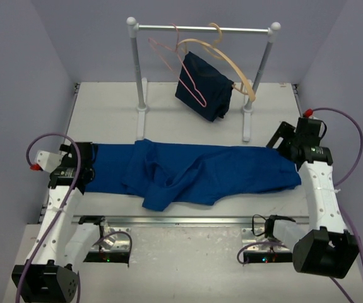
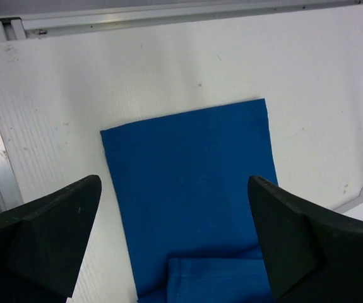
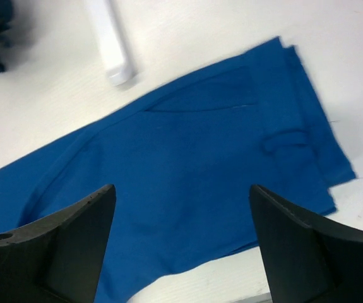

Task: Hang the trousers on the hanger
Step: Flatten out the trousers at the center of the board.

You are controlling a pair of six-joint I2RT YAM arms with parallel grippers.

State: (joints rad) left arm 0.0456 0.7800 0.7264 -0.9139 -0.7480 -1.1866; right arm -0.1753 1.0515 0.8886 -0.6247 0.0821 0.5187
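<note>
Your trousers (image 1: pixel 194 172) across the desk (image 1: pixel 187 120), bunched in the middle, left tool (image 2: pixel 173 186) open above a leg hem, right tool (image 3: pixel 182 192) open above the waist, hanger (image 1: pixel 192 84) hooked on the rail (image 1: pixel 244 29)

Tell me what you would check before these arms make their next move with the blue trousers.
1. The left gripper is open above a leg end of the trousers: ok.
2. The right gripper is open above the pocket end: ok.
3. The trousers lie flat: not ok, bunched in the middle.
4. The hanger is hooked on the rail with nothing on it: ok.
5. The hanger is free of the navy garment behind it: cannot tell.
</note>
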